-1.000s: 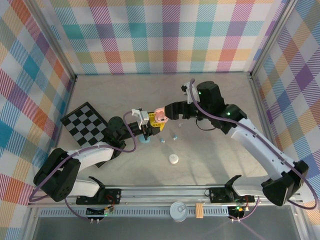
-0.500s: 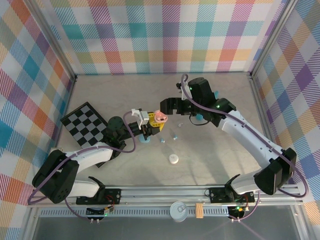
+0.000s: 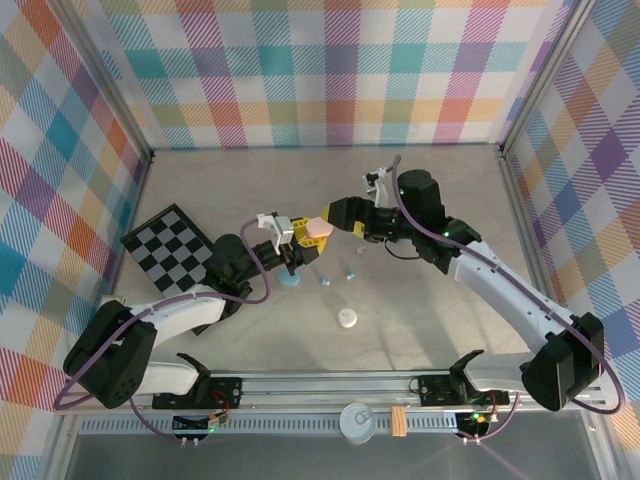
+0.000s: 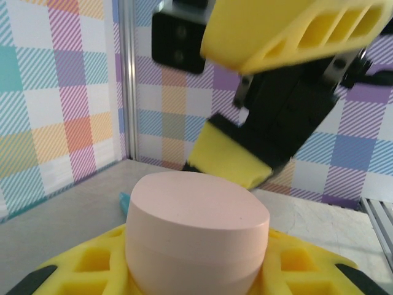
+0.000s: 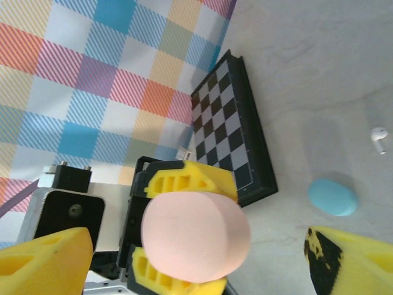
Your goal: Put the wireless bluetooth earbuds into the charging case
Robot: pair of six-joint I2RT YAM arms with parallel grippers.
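Nearby, checkerboard, blue case and white earbud around the pink case

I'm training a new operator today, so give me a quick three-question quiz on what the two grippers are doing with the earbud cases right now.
1. Multiple choice: what is the left gripper holding? A, the pink case. B, the white case. C, the chessboard.
2. True or false: the right gripper is clamped shut on the pink case.
3. Short answer: is the pink case's lid open or closed?

Key: 1, A. 2, false: its jaws stand wide on either side of the case. 3, closed.
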